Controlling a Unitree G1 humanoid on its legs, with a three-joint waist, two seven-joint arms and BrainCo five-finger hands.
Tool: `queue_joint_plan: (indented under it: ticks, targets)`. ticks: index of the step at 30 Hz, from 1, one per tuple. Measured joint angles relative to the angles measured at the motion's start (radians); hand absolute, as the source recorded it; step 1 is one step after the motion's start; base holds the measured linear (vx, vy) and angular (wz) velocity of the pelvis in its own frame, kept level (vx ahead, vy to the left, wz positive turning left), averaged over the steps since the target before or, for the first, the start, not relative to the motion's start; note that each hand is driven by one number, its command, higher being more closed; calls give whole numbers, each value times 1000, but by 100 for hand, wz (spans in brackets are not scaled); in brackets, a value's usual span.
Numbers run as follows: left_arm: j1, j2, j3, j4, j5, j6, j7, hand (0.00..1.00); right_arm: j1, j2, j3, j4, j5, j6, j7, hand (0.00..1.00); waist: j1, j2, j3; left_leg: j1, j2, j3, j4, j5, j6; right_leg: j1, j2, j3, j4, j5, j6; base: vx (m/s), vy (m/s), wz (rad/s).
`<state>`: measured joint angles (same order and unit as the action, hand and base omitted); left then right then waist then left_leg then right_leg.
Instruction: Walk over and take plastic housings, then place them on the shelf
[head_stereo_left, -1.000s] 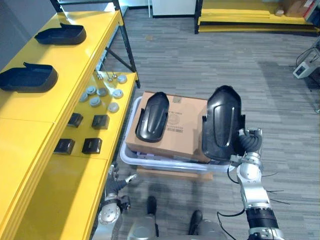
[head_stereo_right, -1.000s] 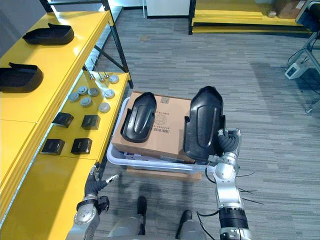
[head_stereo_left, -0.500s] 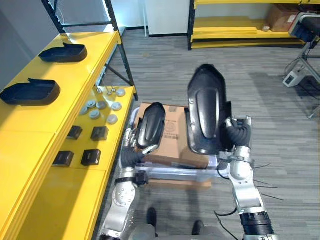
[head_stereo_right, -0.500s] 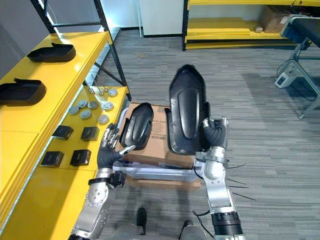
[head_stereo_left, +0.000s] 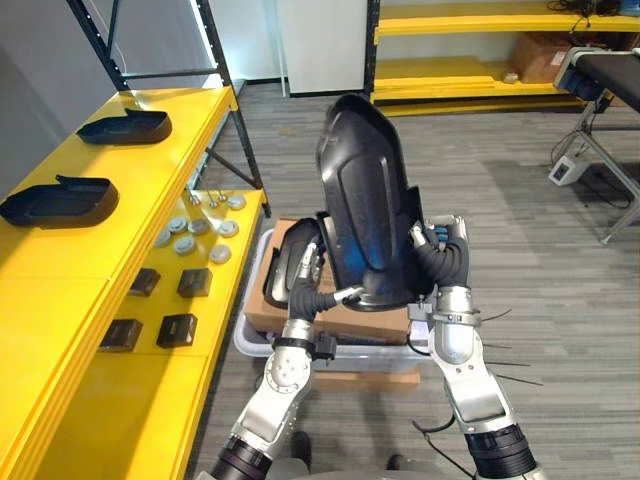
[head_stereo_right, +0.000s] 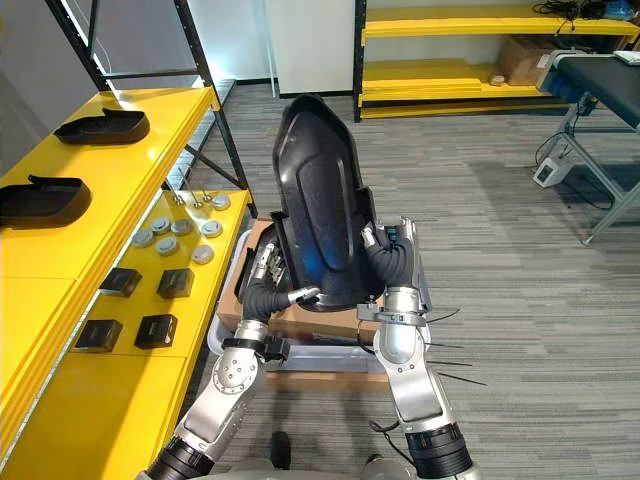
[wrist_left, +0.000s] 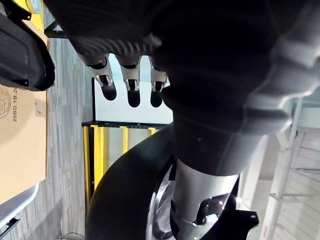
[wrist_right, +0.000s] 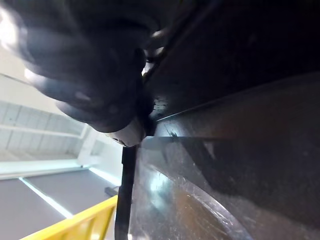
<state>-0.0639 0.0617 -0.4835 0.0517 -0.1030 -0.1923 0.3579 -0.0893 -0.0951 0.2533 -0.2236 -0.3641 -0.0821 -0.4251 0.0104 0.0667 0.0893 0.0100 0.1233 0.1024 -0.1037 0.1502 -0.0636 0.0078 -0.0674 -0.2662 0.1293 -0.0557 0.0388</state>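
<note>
A large black plastic housing (head_stereo_left: 365, 200) stands upright in the air above the cardboard box (head_stereo_left: 258, 315). My right hand (head_stereo_left: 440, 262) is shut on its right edge. My left hand (head_stereo_left: 305, 285) rests against its lower left edge with straight fingers (wrist_left: 131, 82) and the thumb in front of the rim. A second black housing (head_stereo_left: 280, 268) lies on the box, partly hidden behind the left hand. Two more housings (head_stereo_left: 125, 126) (head_stereo_left: 58, 200) sit on the top of the yellow shelf (head_stereo_left: 130, 175) at the left.
The box sits in a white bin (head_stereo_left: 245, 342) on the floor beside the shelf. The lower shelf level holds round metal parts (head_stereo_left: 190, 235) and small black blocks (head_stereo_left: 160, 300). A black shelf post (head_stereo_left: 228, 95) rises at the back, with another yellow rack (head_stereo_left: 480, 60) behind.
The right hand has lifted the large housing off the box, up and leftward. The left hand has risen from low by the shelf to the housing's lower edge. The camera has shifted.
</note>
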Motion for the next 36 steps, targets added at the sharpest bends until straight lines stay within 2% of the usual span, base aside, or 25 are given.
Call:
queue_joint_plan:
  ticks: [12, 13, 20, 29, 34, 36]
  targets:
    - [-4, 4, 2, 0, -35, 19, 75, 100, 1, -13, 74, 0, 12, -42, -9, 100, -5, -6, -29, 0, -1, 16, 0, -1, -1, 8, 4, 17, -39, 28, 0, 9, 13, -3]
    - [-4, 4, 2, 0, -34, 19, 75, 100, 1, -14, 75, 0, 14, -42, -9, 0, -5, -6, -30, 0, -1, 16, 0, -1, -1, 10, 5, 17, -44, 31, 1, 0, 0, 0]
    - [-4, 20, 13, -1, -34, 20, 73, 100, 20, -19, 75, 3, 104, -53, 19, 0, -24, -9, -34, 1, -1, 16, 0, -1, -1, 22, 8, 17, -66, 41, 2, 0, 0, 0]
    - [-4, 19, 55, -8, -33, 23, 55, 100, 55, -67, 51, 3, 210, -69, 67, 0, -25, -7, -54, 4, 2, 16, 0, -1, -1, 25, 11, 18, -65, 41, 1, 11, 2, 0]
    - [-2, 19, 67, -13, -31, 23, 35, 100, 54, -77, -8, -61, 267, -73, 82, 0, -24, -7, -54, 4, 2, 17, 0, -4, -5, 24, 12, 22, -65, 40, 1, 0, 0, 0]
    - [5, 17, 78, -13, -14, 25, 32, 100, 49, -83, -74, -135, 298, -103, 79, 0, -25, -7, -54, 4, 2, 21, 0, -4, -5, 23, 12, 24, -65, 41, 2, 0, 0, 0]
